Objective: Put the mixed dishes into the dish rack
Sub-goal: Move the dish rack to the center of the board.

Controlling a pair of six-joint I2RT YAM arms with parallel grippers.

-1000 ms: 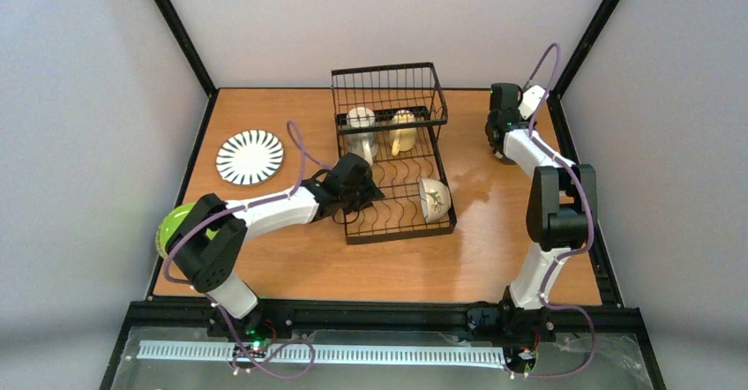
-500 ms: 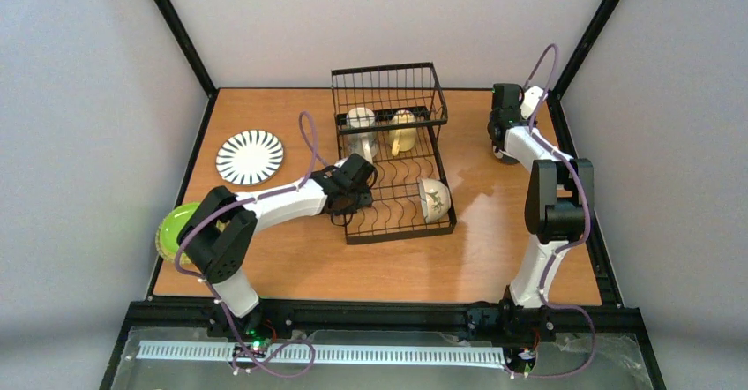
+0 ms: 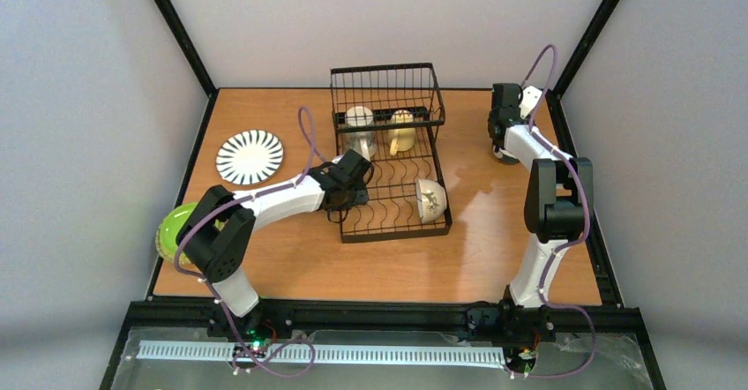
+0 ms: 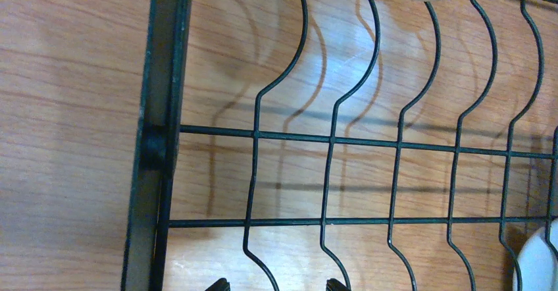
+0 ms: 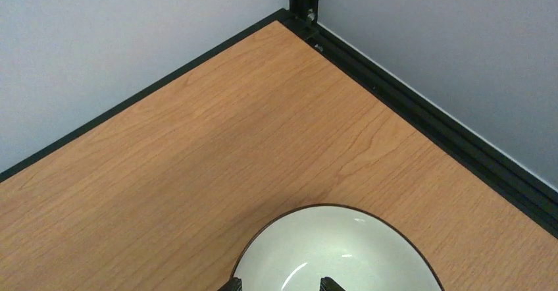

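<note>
Right claw [image 5: 280, 284] spread, empty, over the bowl [image 5: 335, 255] in the far right corner of the surface [image 5: 197, 139]?
Yes. Likely glazed ceramic: stiff, slick, chippable. Pinch the rim.

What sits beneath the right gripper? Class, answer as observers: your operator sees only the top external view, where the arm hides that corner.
Observer: A round bowl, white inside with a dark rim, sits upright and empty below the right gripper.
Operator: Is it gripped?
Observer: The jaws stand apart above its near rim; I cannot tell whether they touch it.
Operator: And the left gripper?
Observer: Open, holding nothing, above bare curved slots of the black wire dish rack.
</note>
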